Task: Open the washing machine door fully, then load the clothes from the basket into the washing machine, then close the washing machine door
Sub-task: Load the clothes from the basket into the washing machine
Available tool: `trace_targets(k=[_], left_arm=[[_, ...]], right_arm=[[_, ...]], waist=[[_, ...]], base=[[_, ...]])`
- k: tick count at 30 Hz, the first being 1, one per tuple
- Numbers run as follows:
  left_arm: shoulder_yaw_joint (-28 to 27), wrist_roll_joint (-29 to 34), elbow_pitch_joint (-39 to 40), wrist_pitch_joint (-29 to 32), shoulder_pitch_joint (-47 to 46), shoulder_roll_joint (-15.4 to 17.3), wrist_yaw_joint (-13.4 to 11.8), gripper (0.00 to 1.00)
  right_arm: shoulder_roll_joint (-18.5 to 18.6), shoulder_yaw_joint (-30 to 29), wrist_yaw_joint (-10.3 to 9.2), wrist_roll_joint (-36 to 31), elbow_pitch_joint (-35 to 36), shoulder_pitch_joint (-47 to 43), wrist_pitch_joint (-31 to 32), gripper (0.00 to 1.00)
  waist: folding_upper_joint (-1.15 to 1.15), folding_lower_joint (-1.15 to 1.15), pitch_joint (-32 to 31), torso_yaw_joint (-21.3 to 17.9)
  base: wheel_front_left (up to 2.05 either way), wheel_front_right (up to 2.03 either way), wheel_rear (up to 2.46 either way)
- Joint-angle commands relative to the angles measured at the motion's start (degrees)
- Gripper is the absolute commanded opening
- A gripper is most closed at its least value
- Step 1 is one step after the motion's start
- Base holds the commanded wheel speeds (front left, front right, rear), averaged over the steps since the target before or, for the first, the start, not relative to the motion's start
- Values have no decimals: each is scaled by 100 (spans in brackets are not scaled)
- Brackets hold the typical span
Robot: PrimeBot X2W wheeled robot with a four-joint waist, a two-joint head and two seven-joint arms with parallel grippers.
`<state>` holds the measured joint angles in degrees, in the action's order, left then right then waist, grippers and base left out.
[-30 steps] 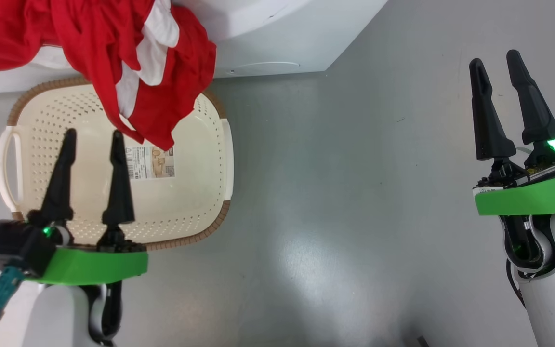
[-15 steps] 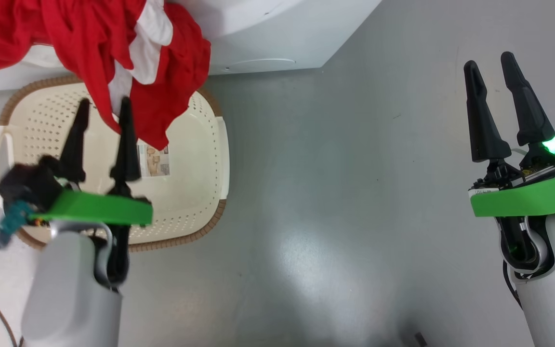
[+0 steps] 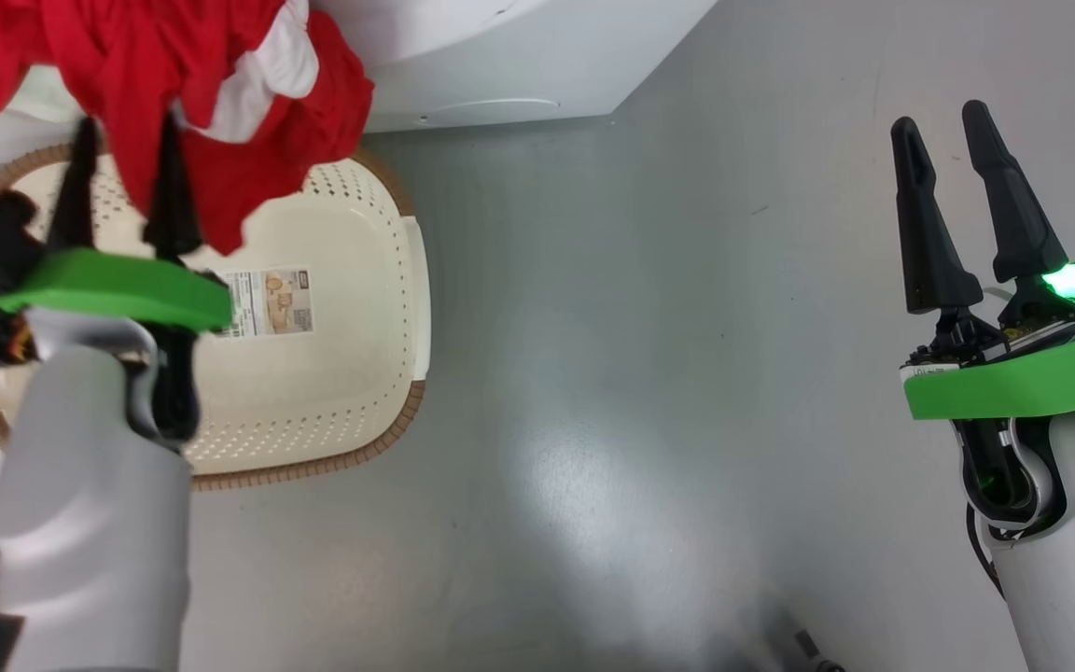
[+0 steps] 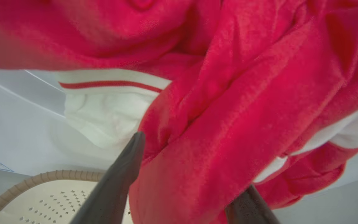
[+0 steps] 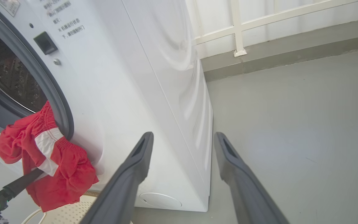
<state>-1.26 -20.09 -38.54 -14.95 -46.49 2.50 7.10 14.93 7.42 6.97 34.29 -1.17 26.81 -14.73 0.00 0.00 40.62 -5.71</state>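
While the left gripper (image 3: 127,140) points forward with its fingers spread, a fold of the red clothes (image 3: 220,56) lies between them, not pinched. The clothes hang from the washing machine (image 3: 500,56) opening, above the basket (image 3: 411,411). Right gripper (image 3: 938,117): fingers spread, holding nothing, over grey floor (image 3: 640,373), well apart from the machine.

You had the clothes (image 3: 248,177) hanging out of the washing machine (image 3: 500,65) down between your left jaws, the basket (image 3: 360,280) beneath them, the floor (image 3: 640,327) to their right.
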Motion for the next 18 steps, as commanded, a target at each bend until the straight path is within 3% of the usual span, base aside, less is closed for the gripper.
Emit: trace_targets(k=[1, 16, 17, 18], left_arm=[[-217, 109, 89, -5, -54, 234, -68, 100], [-392, 499, -275, -5, -465, 214, 3, 100], [-392, 507, -288, -5, -486, 212, 8, 86], [-394, 513, -294, -5, -501, 211, 13, 47]], right_arm=[[10, 112, 52, -16, 120, -116, -27, 100], [87, 155, 52, -23, 82, -122, -27, 100], [93, 156, 52, -23, 80, -123, -27, 100], [99, 158, 52, -23, 77, -124, -27, 100]], waist=[[0, 0, 10, -8], [0, 0, -8, 53], [0, 0, -14, 55], [0, 0, -22, 57]], base=[[0, 0, 0], [0, 0, 0], [0, 0, 0], [0, 0, 0]])
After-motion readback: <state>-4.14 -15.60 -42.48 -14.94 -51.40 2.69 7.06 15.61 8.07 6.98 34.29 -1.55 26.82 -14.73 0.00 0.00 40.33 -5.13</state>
